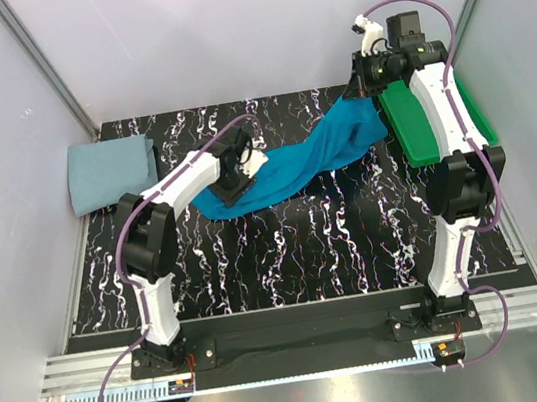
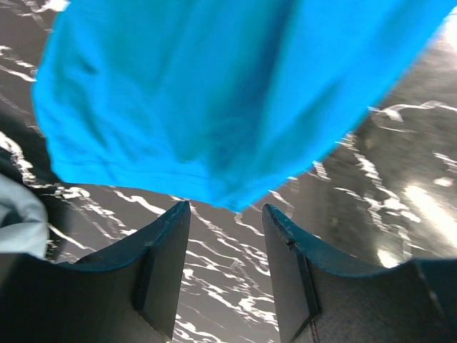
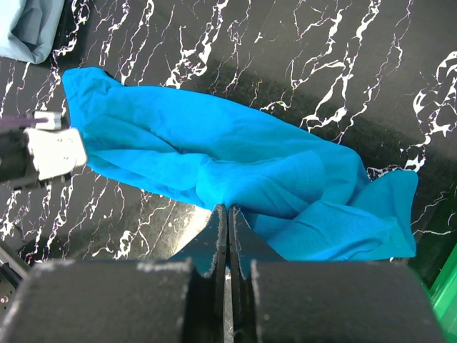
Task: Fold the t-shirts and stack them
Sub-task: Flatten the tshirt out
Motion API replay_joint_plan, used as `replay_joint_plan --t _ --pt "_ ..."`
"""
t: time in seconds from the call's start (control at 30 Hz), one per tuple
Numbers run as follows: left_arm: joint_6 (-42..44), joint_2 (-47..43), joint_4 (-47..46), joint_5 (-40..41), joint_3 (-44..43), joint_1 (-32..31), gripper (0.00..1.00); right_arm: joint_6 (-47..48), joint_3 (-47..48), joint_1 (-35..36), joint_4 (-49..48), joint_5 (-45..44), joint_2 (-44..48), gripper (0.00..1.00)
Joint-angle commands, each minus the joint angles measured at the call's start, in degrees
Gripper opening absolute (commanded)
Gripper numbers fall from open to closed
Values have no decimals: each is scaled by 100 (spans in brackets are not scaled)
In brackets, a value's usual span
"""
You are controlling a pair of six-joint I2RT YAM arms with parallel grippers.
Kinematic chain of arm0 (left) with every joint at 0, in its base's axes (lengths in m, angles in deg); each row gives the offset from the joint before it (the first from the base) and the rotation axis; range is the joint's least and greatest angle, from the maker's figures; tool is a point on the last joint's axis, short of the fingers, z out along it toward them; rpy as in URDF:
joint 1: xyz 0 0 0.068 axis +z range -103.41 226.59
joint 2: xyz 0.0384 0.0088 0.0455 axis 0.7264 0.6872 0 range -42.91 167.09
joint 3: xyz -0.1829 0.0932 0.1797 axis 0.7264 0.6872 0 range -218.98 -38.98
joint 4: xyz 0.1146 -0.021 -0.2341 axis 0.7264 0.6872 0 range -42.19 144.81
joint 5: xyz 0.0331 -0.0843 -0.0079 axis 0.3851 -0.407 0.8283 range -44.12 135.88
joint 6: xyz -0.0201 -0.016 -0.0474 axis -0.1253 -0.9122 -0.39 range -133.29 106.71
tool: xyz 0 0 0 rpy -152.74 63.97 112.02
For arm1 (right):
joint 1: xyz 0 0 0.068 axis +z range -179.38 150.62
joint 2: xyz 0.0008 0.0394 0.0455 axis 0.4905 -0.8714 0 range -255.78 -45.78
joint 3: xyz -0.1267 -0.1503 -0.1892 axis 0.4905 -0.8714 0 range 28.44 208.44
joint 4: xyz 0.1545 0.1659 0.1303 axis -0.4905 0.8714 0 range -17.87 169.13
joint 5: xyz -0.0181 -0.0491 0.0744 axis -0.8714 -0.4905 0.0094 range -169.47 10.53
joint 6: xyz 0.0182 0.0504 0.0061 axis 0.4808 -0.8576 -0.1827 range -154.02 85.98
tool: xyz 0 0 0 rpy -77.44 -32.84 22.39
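The bright teal-blue t-shirt (image 1: pixel 303 160) lies stretched in a crumpled band from the table's middle toward the back right. My right gripper (image 3: pixel 228 209) is shut on a fold of it (image 3: pixel 235 168) and holds that end raised at the back right (image 1: pixel 365 85). My left gripper (image 2: pixel 225 211) is open just short of the shirt's near hem (image 2: pixel 207 107), above its left end (image 1: pixel 235 181). The pale grey-blue t-shirt (image 1: pixel 111 172) lies folded at the back left, apart from both grippers.
A green plastic tray (image 1: pixel 407 125) sits at the back right under my right arm. The black marbled table top (image 1: pixel 297 257) spreads in front of the shirts. Metal frame posts and pale walls close in the back and sides.
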Motion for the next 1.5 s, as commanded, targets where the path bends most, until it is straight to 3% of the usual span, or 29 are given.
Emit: replay_joint_plan --t 0.0,0.63,1.17,1.27,1.3,1.47 --pt "-241 -363 -68 -204 63 -84 50 -61 269 5 -167 84 -7 0" --pt "-179 419 -104 -195 -341 -66 47 9 234 14 -158 5 72 0" --pt "-188 490 28 -186 -535 250 45 9 252 13 -175 14 19 0" --pt "-188 525 28 -230 -544 285 38 9 251 13 -175 14 19 0" --pt "-188 551 55 -274 -552 303 29 9 243 5 -175 5 19 0" --pt "-188 648 186 -397 -649 364 19 9 243 14 -184 -4 45 0"
